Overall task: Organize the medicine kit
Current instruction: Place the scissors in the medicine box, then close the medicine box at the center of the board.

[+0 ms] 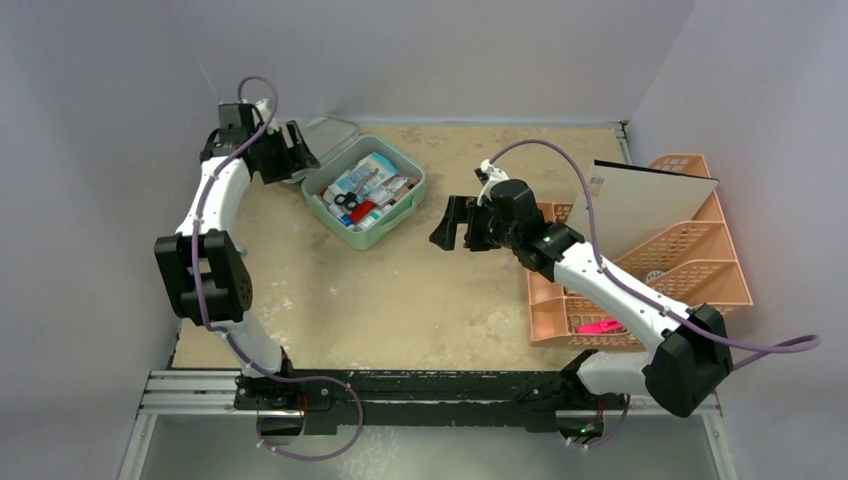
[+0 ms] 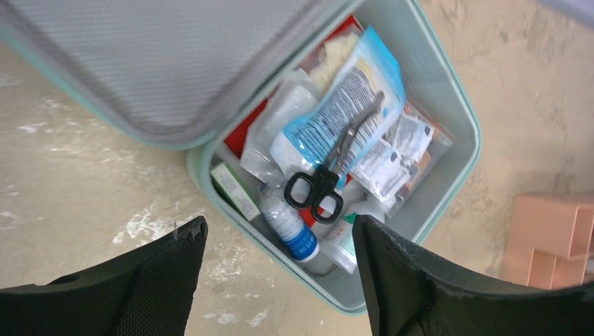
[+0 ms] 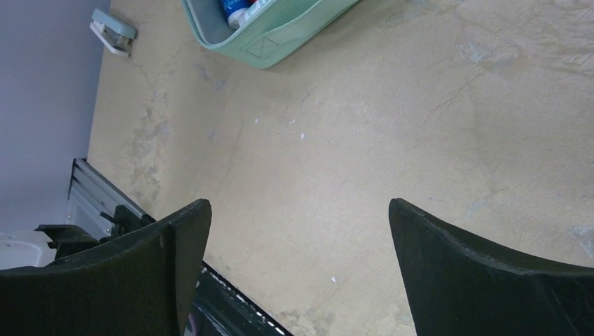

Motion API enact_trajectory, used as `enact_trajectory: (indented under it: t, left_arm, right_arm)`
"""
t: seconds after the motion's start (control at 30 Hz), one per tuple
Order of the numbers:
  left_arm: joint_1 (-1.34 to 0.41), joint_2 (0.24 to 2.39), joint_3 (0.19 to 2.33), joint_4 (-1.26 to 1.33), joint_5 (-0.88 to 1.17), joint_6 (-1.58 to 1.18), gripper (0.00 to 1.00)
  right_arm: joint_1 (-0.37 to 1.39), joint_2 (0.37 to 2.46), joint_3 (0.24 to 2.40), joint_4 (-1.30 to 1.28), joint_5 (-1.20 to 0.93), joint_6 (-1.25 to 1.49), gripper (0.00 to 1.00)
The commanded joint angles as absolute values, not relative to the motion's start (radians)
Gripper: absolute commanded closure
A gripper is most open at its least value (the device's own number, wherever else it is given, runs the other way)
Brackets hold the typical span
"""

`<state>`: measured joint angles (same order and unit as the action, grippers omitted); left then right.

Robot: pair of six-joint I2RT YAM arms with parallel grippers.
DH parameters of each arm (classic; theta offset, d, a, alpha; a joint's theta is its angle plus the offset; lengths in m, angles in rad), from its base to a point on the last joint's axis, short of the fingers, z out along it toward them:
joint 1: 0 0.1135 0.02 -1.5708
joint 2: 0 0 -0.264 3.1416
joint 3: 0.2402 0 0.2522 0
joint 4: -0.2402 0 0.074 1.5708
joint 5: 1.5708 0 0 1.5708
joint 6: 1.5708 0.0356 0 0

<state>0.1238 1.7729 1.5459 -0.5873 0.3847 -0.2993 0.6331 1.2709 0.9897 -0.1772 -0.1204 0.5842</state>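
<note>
The medicine kit (image 1: pixel 322 212) is a mint-green case lying open at the back of the table, its lid (image 1: pixel 328 133) tipped back. In the left wrist view the kit (image 2: pixel 459 161) holds black scissors (image 2: pixel 329 175), a blue-and-white packet (image 2: pixel 343 105), a blue-capped bottle (image 2: pixel 291 224) and several sachets. The lid's grey lining (image 2: pixel 161 63) fills the upper left. My left gripper (image 2: pixel 279 238) hovers open beside the kit, holding nothing; from above it (image 1: pixel 295 150) sits by the lid. My right gripper (image 1: pixel 452 225) stands open and empty over bare table, right of the kit (image 3: pixel 280 35).
A peach lattice rack (image 1: pixel 690 250) stands at the right with a white board (image 1: pixel 650 200) leaning in it and a pink item (image 1: pixel 600 326) in its front tray. Its corner (image 2: pixel 553 238) shows in the left wrist view. Grey walls close in on three sides. A small pale-green object (image 3: pixel 112 31) lies by the wall.
</note>
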Motion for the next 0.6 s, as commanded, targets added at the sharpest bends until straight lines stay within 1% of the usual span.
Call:
enact_trajectory:
  t: [0.0, 0.13, 0.23, 0.4, 0.5, 0.57]
  left_arm:
    - [0.218, 1.720, 1.475, -0.490, 0.347, -0.466, 0.26]
    - [0.325, 1.723, 1.389, -0.384, 0.428, -0.595, 0.28]
    - [0.369, 1.744, 1.337, -0.294, 0.511, -0.643, 0.29]
    - [0.381, 1.782, 1.288, -0.113, 0.604, -0.692, 0.25]
    - [0.381, 1.814, 1.295, -0.085, 0.613, -0.712, 0.24]
    - [0.381, 1.847, 1.308, -0.090, 0.613, -0.728, 0.23]
  right_arm:
    - [0.637, 1.306, 1.002, -0.140, -0.125, 0.654, 0.01]
    - [0.638, 1.385, 1.048, -0.102, -0.180, 0.723, 0.05]
    - [0.642, 1.428, 1.064, -0.060, -0.207, 0.749, 0.08]
    - [0.648, 1.513, 1.128, -0.033, -0.185, 0.803, 0.08]
    - [0.650, 1.569, 1.159, 0.025, -0.151, 0.871, 0.18]
    - [0.648, 1.619, 1.199, 0.035, -0.138, 0.902, 0.22]
